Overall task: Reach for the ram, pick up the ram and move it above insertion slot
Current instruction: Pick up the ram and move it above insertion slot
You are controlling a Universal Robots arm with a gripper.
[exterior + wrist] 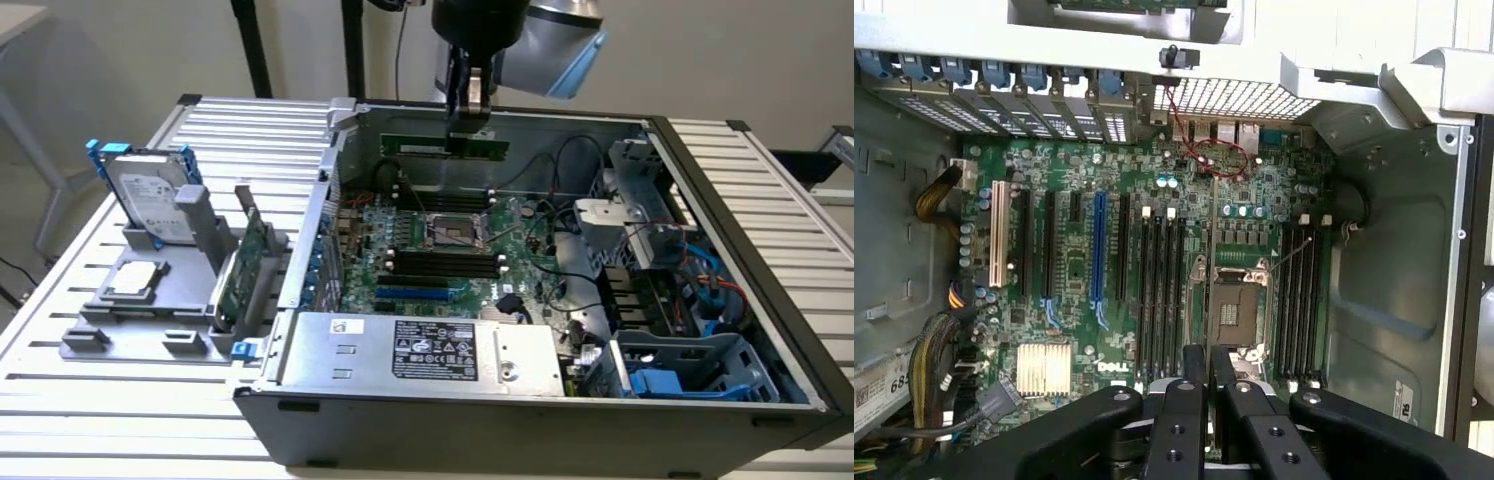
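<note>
Ram [445, 148] hangs level between the pincer's [467, 128] fingertips, a long thin green stick pinched along its upper edge, most of its length running out toward the exterior view's left of the grip and a shorter end toward the right. The pincer is closed on it, the two dark fingers nearly together with just the board's thickness between them. In the wrist view the same pincer [1208, 362] shows as two black fingers side by side with a narrow slit between; the stick there is seen edge-on, I think, as a thin line running out from that slit, though it is hard to be sure.

Below the pincer lies the motherboard [447, 250] inside the open computer case [534, 410], well apart from the held stick. From the wrist, the fingertips sit over the processor socket [1237, 312], with one bank of black memory slots [1162, 290] just to one side of the fingers and another bank [1301, 300] on the other side.

Off beside the case, away from the pincer, a grey holder [147, 300] carries a hard drive [144, 195] standing upright and a wider green card [244, 270].
</note>
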